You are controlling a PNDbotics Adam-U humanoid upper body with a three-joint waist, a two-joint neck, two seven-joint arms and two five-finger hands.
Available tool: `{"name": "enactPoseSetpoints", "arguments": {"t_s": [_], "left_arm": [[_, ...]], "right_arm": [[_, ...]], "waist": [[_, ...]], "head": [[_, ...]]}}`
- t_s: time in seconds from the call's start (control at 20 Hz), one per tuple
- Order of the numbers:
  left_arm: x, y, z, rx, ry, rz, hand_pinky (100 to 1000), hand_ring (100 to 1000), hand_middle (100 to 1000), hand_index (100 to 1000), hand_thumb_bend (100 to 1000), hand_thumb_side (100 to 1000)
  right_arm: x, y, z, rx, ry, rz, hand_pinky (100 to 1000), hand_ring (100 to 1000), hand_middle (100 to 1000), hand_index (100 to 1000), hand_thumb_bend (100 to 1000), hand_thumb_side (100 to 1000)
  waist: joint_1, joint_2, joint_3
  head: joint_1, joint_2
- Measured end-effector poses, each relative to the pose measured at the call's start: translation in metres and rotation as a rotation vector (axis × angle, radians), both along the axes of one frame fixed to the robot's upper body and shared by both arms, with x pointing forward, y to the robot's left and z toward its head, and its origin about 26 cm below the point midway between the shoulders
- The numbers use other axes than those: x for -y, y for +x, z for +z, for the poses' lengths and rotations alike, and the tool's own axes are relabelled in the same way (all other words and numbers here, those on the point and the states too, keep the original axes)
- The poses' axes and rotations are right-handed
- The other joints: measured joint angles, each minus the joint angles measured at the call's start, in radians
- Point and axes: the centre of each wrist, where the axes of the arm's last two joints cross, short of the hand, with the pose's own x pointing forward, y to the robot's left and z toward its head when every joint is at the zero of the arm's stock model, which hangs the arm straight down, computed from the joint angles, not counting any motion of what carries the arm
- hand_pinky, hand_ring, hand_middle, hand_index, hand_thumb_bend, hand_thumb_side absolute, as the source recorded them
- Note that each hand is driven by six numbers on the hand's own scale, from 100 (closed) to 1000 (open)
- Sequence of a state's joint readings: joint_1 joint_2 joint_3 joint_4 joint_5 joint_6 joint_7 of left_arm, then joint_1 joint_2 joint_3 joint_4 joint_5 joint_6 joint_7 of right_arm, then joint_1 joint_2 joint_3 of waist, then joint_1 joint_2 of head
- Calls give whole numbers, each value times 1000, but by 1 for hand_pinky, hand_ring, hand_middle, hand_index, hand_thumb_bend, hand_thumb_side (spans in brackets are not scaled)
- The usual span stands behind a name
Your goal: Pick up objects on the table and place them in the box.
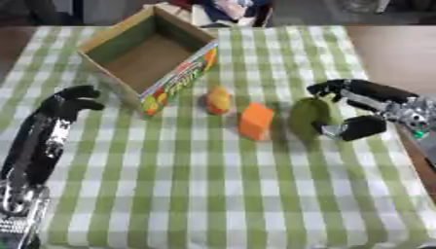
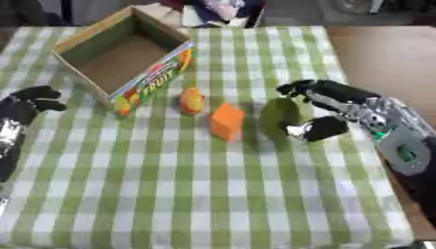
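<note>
**Right hand closing in on the green fruit, box still empty**

Nearest to us is just bare green-and-white checked tablecloth (image 1: 221, 194), so we've got loads of clear space up front. Our left hand (image 1: 75, 99) sits at the left side near the box corner, fingers curled over and holding nothing, looks parked out of the way to us.

Mid-table, three things sit in a row: a small yellow-orange rounded fruit (image 1: 219, 99), an orange block-shaped piece (image 1: 256, 121), and a green pear-like fruit (image 2: 283, 115). Our right hand (image 2: 328, 109) is spread open at the green one, fingers arching over its top, thumb low on its right side. We'd say that's just before the grab; the fruit looks like it's on the cloth.

Farthest back is the open cardboard box with a colourful fruit print on its side (image 1: 181, 77), empty inside, just beside the yellow fruit, so it's a short carry.

The right eye view shows way more of the right forearm and wrist; the left eye view shows the whole left arm instead.
</note>
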State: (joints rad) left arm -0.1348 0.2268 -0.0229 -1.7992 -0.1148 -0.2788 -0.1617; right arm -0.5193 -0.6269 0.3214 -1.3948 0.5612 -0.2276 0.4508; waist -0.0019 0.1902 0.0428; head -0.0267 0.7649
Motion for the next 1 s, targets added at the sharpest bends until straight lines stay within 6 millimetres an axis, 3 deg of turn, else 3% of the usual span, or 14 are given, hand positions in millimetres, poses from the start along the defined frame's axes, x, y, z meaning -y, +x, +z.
{"name": "enactPoseSetpoints", "arguments": {"t_s": [0.45, 0.65, 0.75, 0.85, 0.9, 1.0], "left_arm": [[0, 0, -1, -5, 1, 0, 845, 681, 707, 829, 100, 887], [0, 0, -2, -6, 2, -1, 845, 680, 707, 829, 100, 888], [0, 0, -2, -6, 2, -1, 845, 680, 707, 829, 100, 888], [0, 0, -2, -6, 2, -1, 845, 680, 707, 829, 100, 888], [0, 0, -2, -6, 2, -1, 845, 680, 707, 829, 100, 887], [0, 0, -2, -6, 2, -1, 845, 679, 707, 829, 100, 888]], "right_arm": [[2, 2, -9, -27, -48, 3, 767, 864, 854, 977, 175, 582], [1, 3, -9, -25, -67, 8, 751, 832, 802, 936, 103, 471], [-1, 4, -9, -13, -74, 9, 731, 801, 743, 882, 100, 381], [-1, 4, -8, 9, -69, 3, 722, 786, 709, 849, 100, 349], [-2, 4, -9, 24, -62, -1, 694, 747, 615, 762, 100, 270], [-3, 4, -8, 72, -36, -17, 662, 698, 518, 670, 100, 182]], "waist": [[0, 0, 0], [0, 0, 0], [0, 0, 0], [1, 0, 0], [1, 0, 0], [2, 0, 0]], "head": [[0, 0], [0, 0], [0, 0], [0, 0], [0, 0], [0, 0]]}}
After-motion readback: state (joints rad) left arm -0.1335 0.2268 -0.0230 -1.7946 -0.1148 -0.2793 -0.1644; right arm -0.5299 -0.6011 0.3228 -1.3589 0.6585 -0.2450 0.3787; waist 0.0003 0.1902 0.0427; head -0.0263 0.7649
